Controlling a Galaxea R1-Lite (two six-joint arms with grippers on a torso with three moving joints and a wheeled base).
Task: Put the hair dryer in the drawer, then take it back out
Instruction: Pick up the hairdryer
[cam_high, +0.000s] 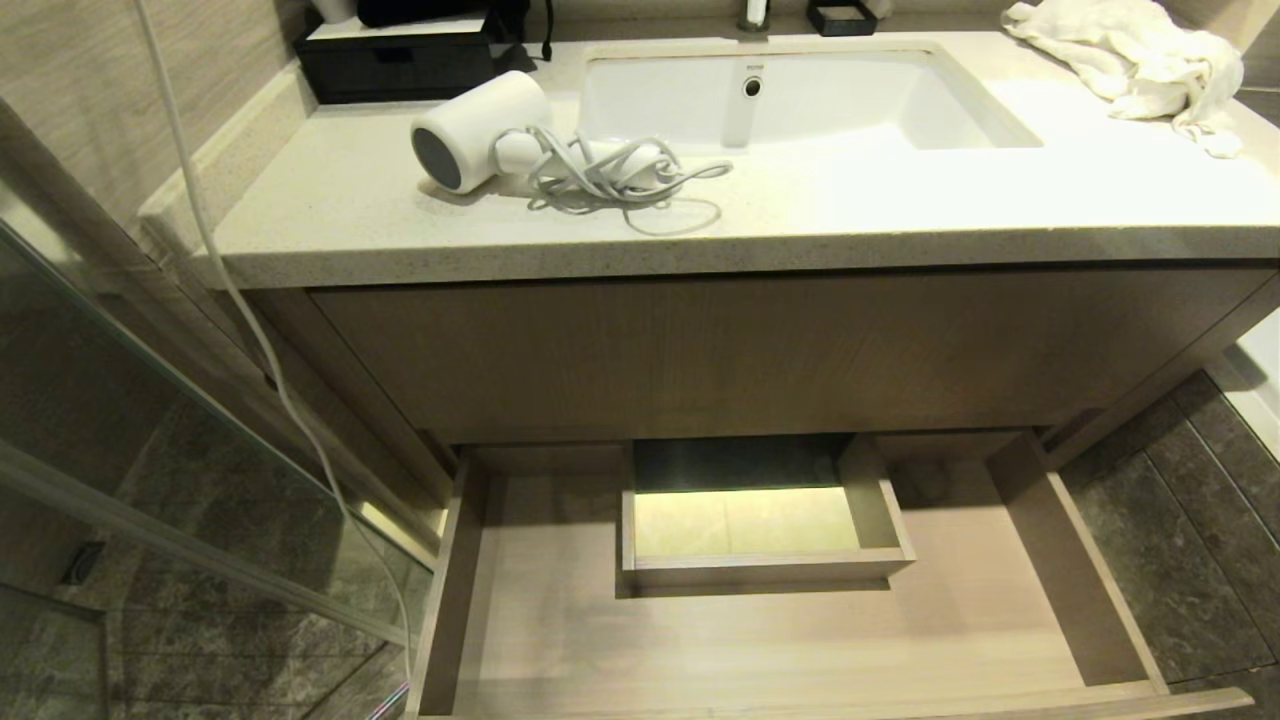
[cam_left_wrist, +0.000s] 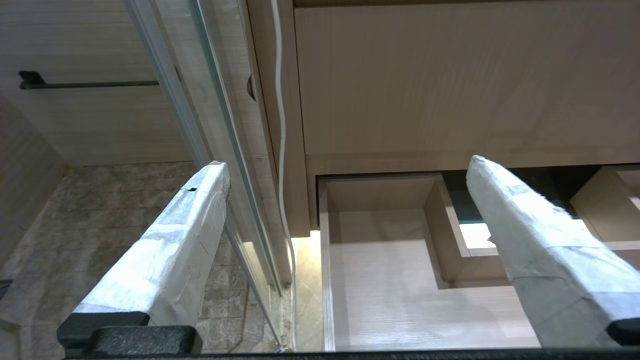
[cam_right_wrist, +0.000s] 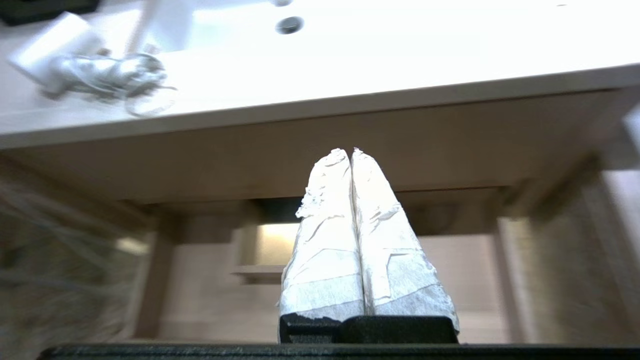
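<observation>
Fingers of my right gripper (cam_right_wrist: 352, 152) are pressed together, empty, before the vanity panel (cam_right_wrist: 250, 155). Left gripper (cam_left_wrist: 345, 167) fingers are spread wide, empty, beside the pulled-out drawer (cam_high: 1090, 590). Hair dryer (cam_high: 480, 130) lies on the counter (cam_high: 900, 210), left of the sink (cam_high: 960, 110).

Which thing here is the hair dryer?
Find the sink in the pale counter. Left of it, on the counter, lies the hair dryer: a fat white barrel with a dark round mouth and a tangled cord, unlike the crumpled towel at far right.
</observation>
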